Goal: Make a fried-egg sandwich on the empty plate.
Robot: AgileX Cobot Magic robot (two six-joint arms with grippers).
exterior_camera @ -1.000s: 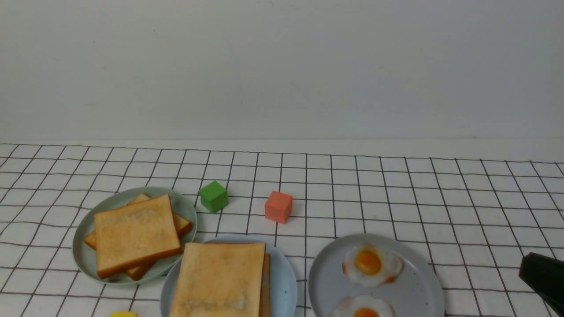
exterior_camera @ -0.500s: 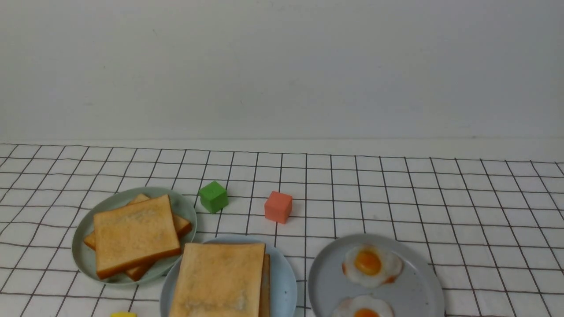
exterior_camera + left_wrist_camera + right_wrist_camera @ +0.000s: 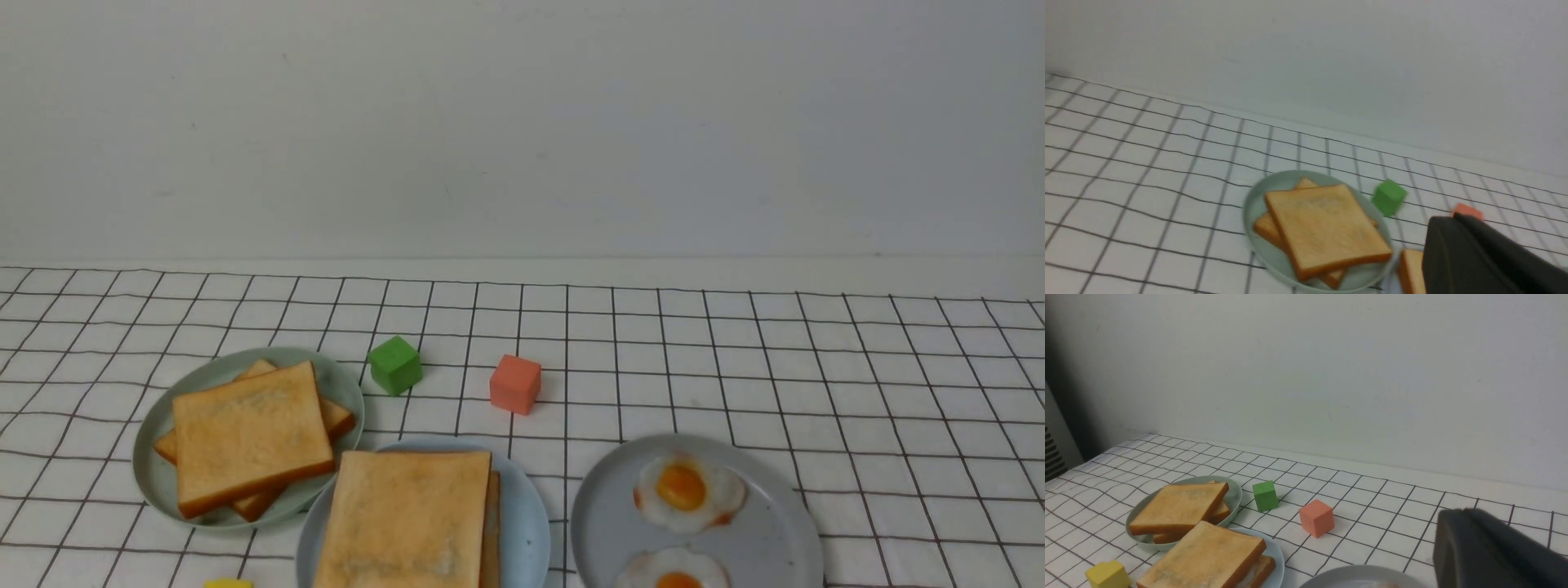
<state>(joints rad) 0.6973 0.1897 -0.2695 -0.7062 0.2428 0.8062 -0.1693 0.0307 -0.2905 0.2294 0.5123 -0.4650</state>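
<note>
Front view: fried-egg sandwich (image 3: 404,518) sitting on the light blue plate (image 3: 526,531), near side, left of centre. Top toast lying flat, lower toast peeking out on its right; a strip of white egg (image 3: 1249,575) showing between the slices in the right wrist view.

Just left and farther off, the pale green plate (image 3: 151,465) is holding plain toast slices (image 3: 253,437), stacked crosswise. To the right of the sandwich, the grey plate (image 3: 767,523) is carrying two fried eggs (image 3: 690,492), one nearer than the other.

Beyond the sandwich, a green cube (image 3: 396,365) is resting beside the pale green plate, an orange-red cube (image 3: 516,384) standing to its right. Near edge, left of the sandwich: a yellow block (image 3: 229,583), partly showing.

Left gripper (image 3: 1457,222) closing on nothing, fingers together. Right gripper (image 3: 1461,516) just starting to open, holding nothing. Both are staying outside the front view.
</note>
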